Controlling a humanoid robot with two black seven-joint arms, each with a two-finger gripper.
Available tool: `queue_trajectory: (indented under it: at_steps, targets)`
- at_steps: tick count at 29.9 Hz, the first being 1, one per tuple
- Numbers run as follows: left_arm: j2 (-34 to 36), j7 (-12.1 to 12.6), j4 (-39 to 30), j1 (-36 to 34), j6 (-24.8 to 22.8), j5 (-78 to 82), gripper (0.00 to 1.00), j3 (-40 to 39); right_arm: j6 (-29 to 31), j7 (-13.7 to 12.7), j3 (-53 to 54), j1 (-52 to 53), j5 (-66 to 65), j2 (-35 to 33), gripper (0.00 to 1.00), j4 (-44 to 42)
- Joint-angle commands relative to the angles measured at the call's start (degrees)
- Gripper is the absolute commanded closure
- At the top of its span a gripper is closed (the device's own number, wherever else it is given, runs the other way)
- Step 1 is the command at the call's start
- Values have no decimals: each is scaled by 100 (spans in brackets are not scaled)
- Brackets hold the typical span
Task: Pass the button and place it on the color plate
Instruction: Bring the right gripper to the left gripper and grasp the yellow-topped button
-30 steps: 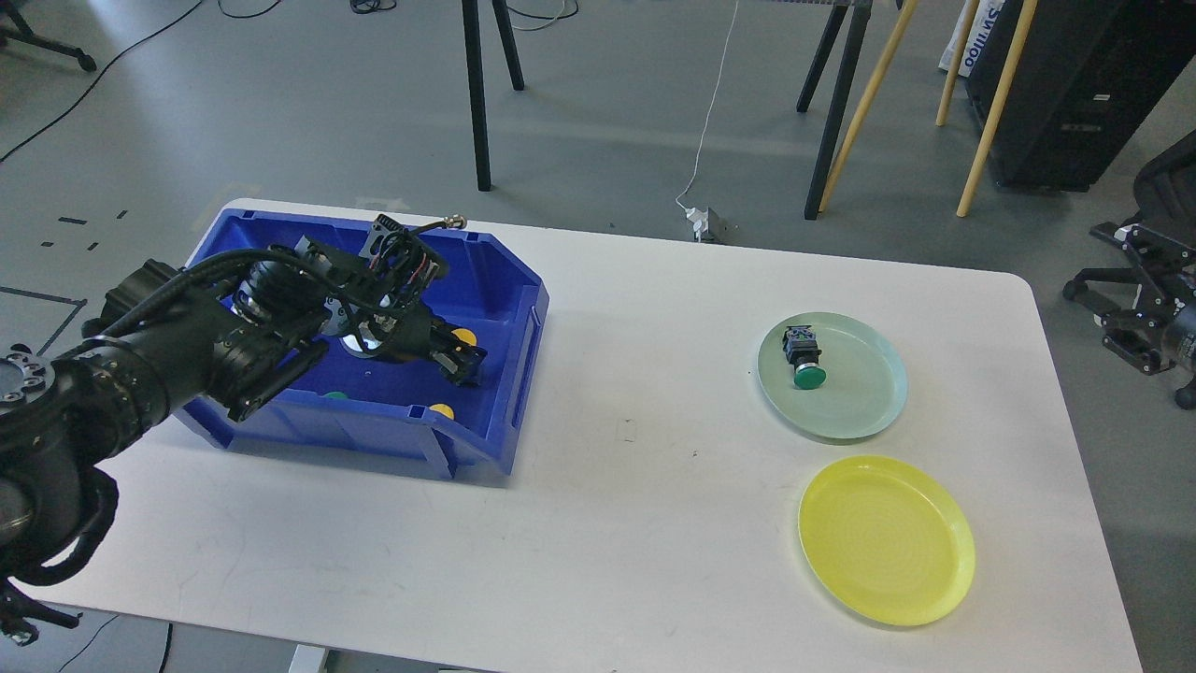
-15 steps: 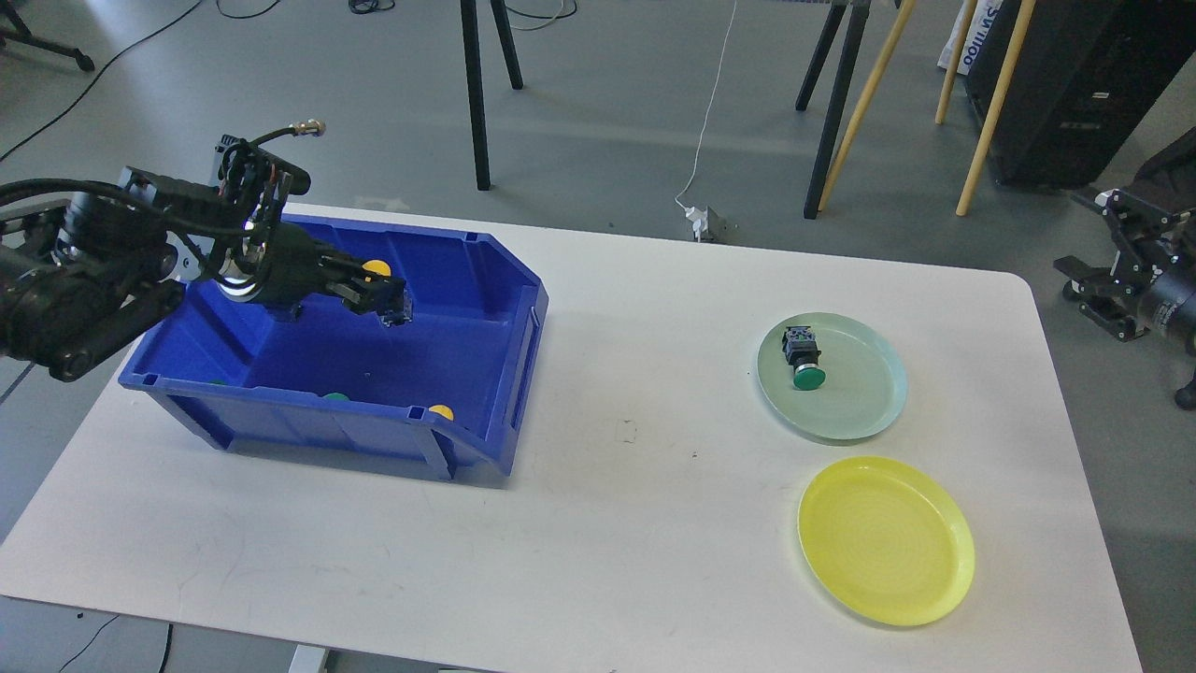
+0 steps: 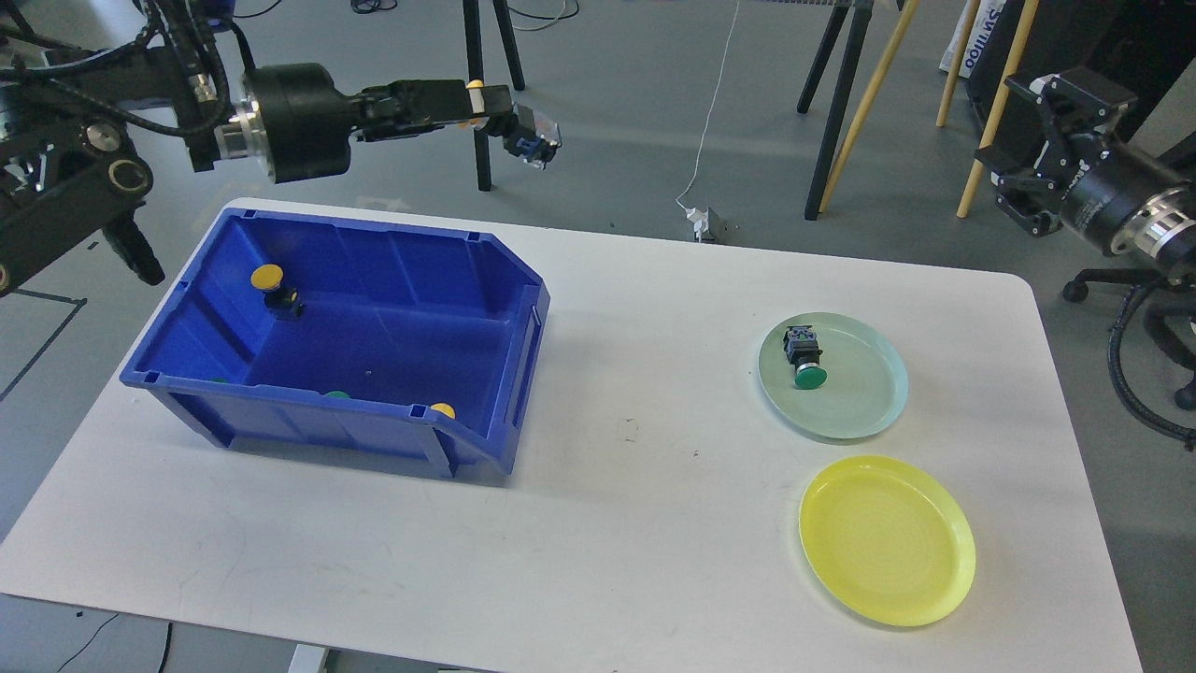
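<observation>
My left gripper (image 3: 500, 110) is raised high above the table's back edge, beyond the blue bin (image 3: 509, 374). It is shut on a button (image 3: 531, 140) with a yellow cap and a black-and-blue body. My right gripper (image 3: 1032, 150) hangs off the table at the far right, and its fingers are wide open and empty. A pale green plate (image 3: 864, 402) at the right holds a green button (image 3: 804, 360). A yellow plate (image 3: 886, 539) lies empty in front of it.
Inside the bin lie a yellow button (image 3: 268, 279) at the back left, another yellow one (image 3: 442, 410) by the front lip, and green ones (image 3: 336, 394) along the front wall. Black stand legs (image 3: 478, 140) rise behind the table.
My left gripper has lifted out of the bin with the yellow button and swung up and to the right. My right arm has risen and come in from the right.
</observation>
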Motion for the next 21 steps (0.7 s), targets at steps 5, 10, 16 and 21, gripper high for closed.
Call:
queue_trajectory:
  at_steps: [5,10,16,21]
  targets:
    - [-1451,107,1127,-340,1,-1159,79,-344,-159,-596,756,17,331,395,16,1147]
    - [-2234,90,2120,-622,1,-1345,79,-326,-334,-772,747,104,588,580,16,1674]
    - [-2533,46,2377,-622,1,-1319,79,-300,-484,-781,756,289,719,747,15,2079]
    - [-2533,-33,2377,-613,1,-1301,79,-273,-484,-798,756,377,948,738,15,2097]
